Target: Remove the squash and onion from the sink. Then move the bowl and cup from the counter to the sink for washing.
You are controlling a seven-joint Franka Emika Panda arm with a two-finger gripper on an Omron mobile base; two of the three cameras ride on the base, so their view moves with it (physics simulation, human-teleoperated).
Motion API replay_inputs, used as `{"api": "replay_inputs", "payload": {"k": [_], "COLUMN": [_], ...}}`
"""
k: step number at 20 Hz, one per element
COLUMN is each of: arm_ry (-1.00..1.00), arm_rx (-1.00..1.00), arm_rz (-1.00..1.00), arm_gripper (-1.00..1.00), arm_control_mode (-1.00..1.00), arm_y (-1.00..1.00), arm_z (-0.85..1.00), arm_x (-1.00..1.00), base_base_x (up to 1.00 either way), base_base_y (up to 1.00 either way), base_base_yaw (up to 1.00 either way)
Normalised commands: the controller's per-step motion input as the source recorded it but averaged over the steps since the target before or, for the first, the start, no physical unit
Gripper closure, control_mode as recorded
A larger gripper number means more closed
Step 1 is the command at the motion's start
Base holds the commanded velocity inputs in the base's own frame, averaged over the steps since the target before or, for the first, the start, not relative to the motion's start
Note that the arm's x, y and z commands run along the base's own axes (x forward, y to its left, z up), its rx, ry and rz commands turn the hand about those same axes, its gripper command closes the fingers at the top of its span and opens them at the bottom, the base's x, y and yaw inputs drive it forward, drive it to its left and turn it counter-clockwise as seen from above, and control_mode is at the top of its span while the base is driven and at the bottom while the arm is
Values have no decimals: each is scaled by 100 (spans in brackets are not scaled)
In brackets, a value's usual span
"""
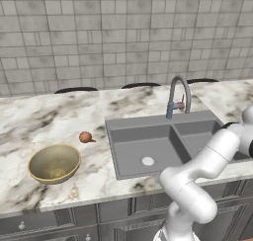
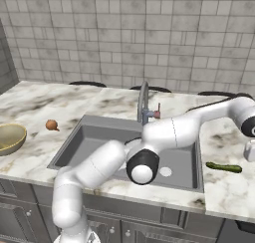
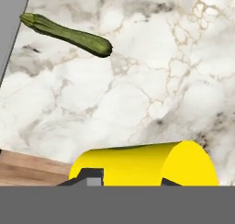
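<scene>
Veg part done: squash (image 2: 224, 167) lying on the counter right of the sink (image 2: 89, 132), onion (image 1: 86, 137) out on the left near the bowl (image 1: 54, 163). Gripper (image 3: 124, 181) open over the yellow cup (image 3: 147, 165), far right. Bowl and cup both left to go in.

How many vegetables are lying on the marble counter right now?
2. The small round reddish-brown onion sits left of the grey double-basin sink, near the olive-gold bowl. The slim dark green squash lies on the counter right of the sink.
</scene>
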Motion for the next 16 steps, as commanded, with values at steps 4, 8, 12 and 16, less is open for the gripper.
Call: {"api": "replay_inputs", "payload": {"k": [4,8,12,16], "arm_ry": [-14,-12,-17,-15], "arm_rx": [7,1,0,0], "arm_rz": [0,0,0,0], "arm_gripper": [100,100,100,100], "arm_control_mode": [-100,-100,-100,-100], "arm_y": [37,41,49,52], "arm_z": [13,4,2,0], "arm_x": [0,0,-1,0], "base_base_x": [0,0,0,0], "base_base_y": [0,0,0,0], "base_base_yaw": [0,0,0,0]}}
